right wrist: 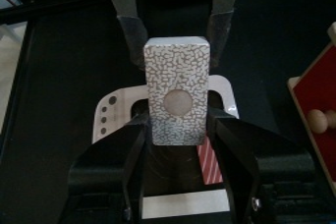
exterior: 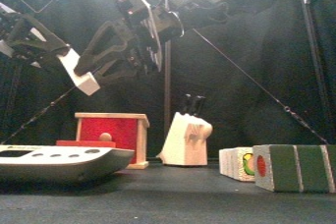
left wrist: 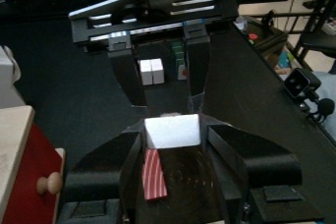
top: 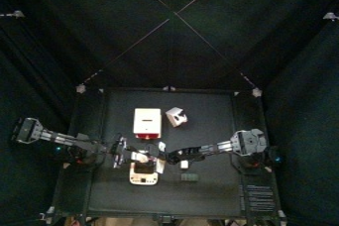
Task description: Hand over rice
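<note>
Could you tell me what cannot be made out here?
Top view: the rice packet between the arms is too small.
Front view: the green-and-white box is cut off by the right edge.
Right wrist view: the white appliance is partly hidden behind the packet.
Left wrist view: the red box is cut off by the edge.

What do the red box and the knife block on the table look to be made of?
Red box: looks like pale, unvarnished wood framing matte red panels, going by its light frame and knob; painted wood or board, hard to say. Knife block: light, smooth wood by its even tan face, with dark handles on top, likely plastic. Table: matte black.
</note>
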